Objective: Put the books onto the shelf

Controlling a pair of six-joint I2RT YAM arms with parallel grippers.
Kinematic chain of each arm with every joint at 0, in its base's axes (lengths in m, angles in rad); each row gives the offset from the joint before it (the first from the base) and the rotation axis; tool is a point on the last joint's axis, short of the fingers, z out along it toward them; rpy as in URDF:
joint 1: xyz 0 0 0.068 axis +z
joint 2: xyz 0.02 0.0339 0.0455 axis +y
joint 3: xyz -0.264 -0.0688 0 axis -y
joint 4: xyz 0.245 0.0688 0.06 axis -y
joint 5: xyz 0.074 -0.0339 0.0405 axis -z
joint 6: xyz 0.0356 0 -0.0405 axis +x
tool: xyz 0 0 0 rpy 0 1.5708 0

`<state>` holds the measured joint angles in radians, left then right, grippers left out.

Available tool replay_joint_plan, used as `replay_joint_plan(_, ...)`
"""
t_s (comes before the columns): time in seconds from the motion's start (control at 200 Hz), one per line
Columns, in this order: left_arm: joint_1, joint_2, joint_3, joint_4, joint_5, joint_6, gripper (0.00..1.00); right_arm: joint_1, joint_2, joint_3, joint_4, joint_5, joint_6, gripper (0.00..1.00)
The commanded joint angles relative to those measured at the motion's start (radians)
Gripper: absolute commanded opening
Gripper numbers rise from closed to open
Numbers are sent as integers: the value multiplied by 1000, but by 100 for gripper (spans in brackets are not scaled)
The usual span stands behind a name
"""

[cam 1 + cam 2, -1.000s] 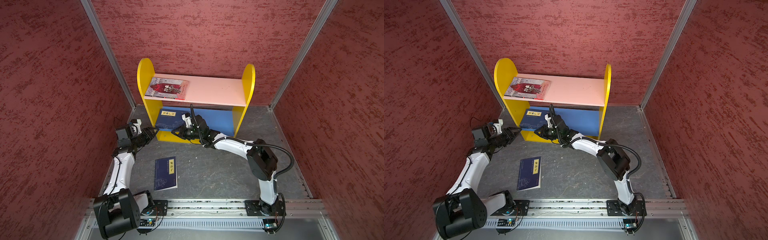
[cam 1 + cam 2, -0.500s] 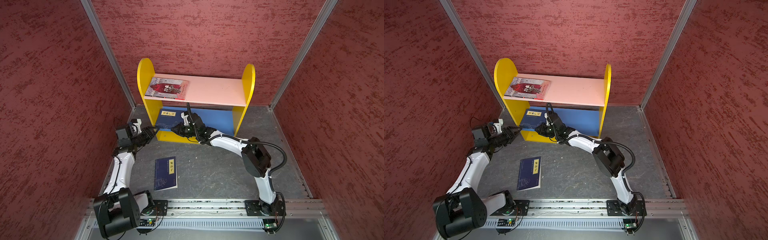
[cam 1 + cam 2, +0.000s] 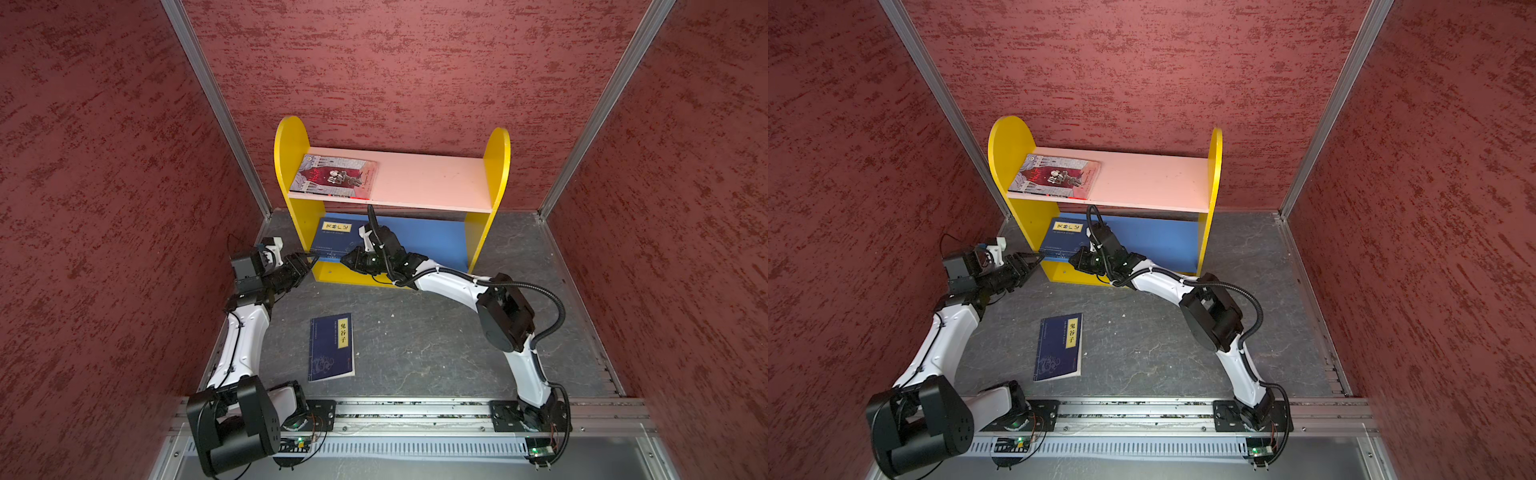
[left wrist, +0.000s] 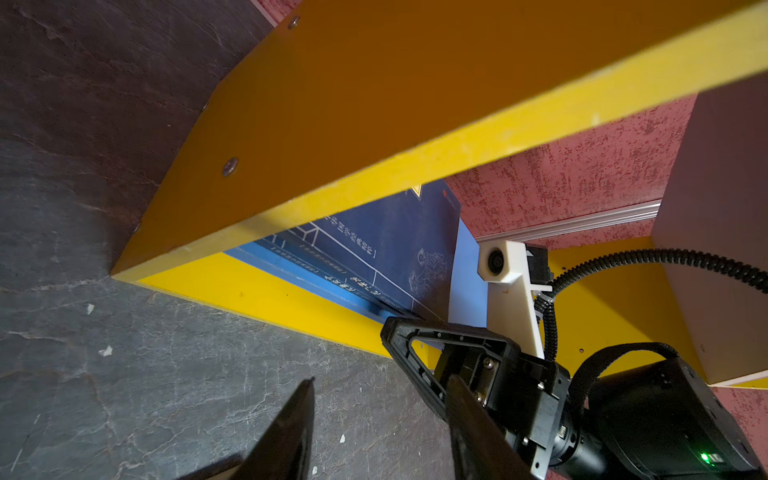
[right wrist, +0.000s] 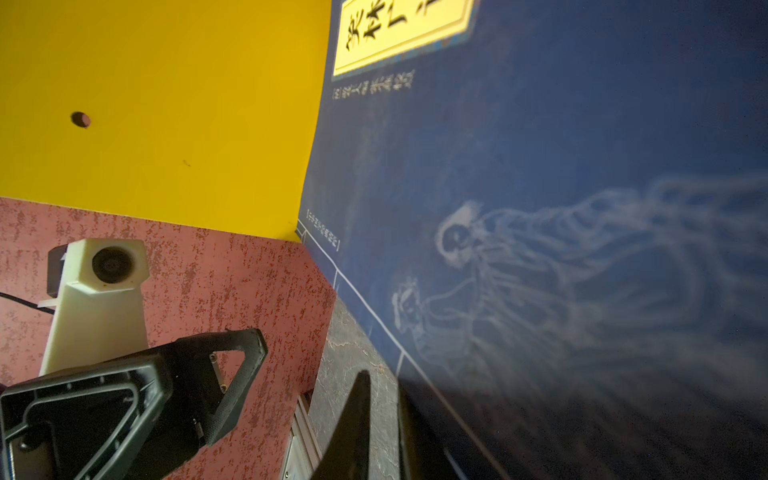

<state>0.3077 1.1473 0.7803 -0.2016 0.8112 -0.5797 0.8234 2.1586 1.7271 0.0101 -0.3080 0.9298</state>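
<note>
Shelf: the little shelf (image 3: 291, 158) with yellow sides stands against the back wall, pink upper board (image 3: 432, 183) over blue lower board (image 3: 432, 245).
Red book: the red-and-grey book (image 3: 334, 176) lies flat at the left end of the pink upper board, cover up. It shows the same way in both top views.
Shelf book: the navy shelf book (image 3: 332, 239) lies flat on the blue lower board, tucked against the left side panel, with its yellow label toward the back. Honestly can't tell if more books sit under it.
Floor book: the navy floor book (image 3: 331, 347) lies cover up on the dark floor (image 3: 436, 340), between the two arms and well clear of the shelf.
Left claw: the left claw (image 3: 311, 261) sits low, just outside the front of the left side panel, pointing at the shelf book's near corner. Its fingers are clearly parted and there's nothing between them, just bare floor in the left wrist view.
Right claw: the right claw (image 3: 345, 259) reaches in from the right, tips at the shelf book's near edge. Its fingers are pulled almost together. The right wrist view shows only a sliver of floor in the gap and the cover alongside, so it doesn't seem to have hold of anything.
</note>
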Motion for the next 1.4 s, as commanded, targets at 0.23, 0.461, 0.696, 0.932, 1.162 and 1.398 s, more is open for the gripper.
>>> replay_joint_plan(0.23,4,11,-6,29,12,-5,52,0,44,95,-22,4,-17,17)
replay_joint_plan(0.461,5,9,-7,31,13,-5,52,-1,66,126,-30,-6,-15,18)
replay_joint_plan(0.696,5,24,-3,38,11,1,52,1,61,121,-26,-10,-12,18)
replay_joint_plan(0.932,10,17,-7,36,12,1,52,1,87,164,-40,-18,-12,18)
replay_joint_plan(1.162,11,17,-10,37,13,-1,52,1,101,178,-44,-24,-10,18)
replay_joint_plan(1.398,21,12,1,10,36,-1,52,3,74,168,-34,-34,-15,19)
